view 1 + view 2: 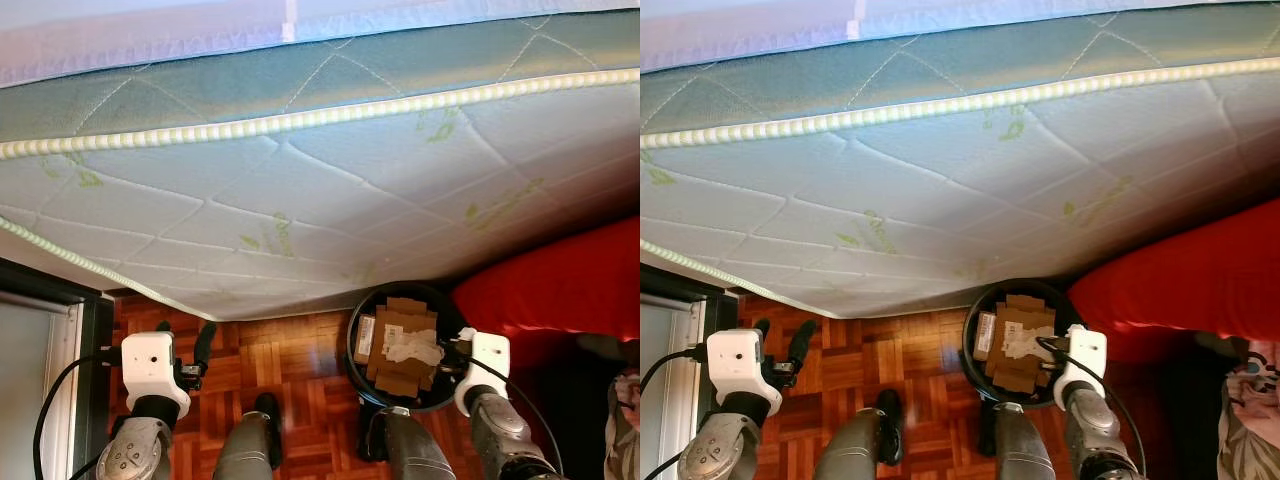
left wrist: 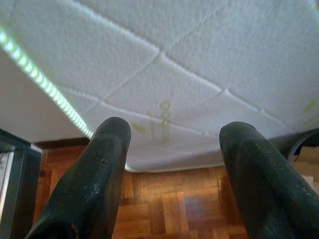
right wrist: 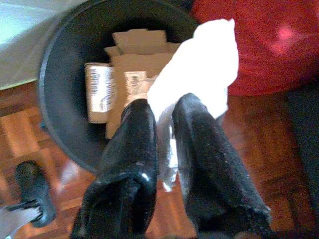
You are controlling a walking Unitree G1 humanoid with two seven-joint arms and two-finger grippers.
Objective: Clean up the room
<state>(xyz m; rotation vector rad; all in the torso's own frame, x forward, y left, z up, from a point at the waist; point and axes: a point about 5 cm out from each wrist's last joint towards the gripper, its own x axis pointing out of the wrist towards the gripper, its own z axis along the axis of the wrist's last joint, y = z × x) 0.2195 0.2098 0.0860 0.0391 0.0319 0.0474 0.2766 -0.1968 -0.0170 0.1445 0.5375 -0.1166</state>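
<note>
A round black bin point(image 1: 352, 345) stands on the parquet floor at the foot of a mattress point(image 1: 300, 200). Flattened cardboard pieces point(image 1: 392, 378) lie inside it. My right gripper point(image 3: 162, 107) is shut on a crumpled white paper point(image 3: 199, 74) and holds it over the bin's near right rim point(image 3: 60, 99). From the head, the same white paper point(image 1: 412, 348) appears beside the right gripper. My left gripper point(image 1: 185, 335) is open and holds nothing, raised over the floor near the mattress edge, with its fingers point(image 2: 104, 164) pointing at the quilted side.
The white quilted mattress with green piping leans across most of the view. A red cushion or cover point(image 1: 560, 280) lies right of the bin. A dark door frame point(image 1: 92, 330) stands at the left. Patterned cloth point(image 1: 625, 400) sits at the far right.
</note>
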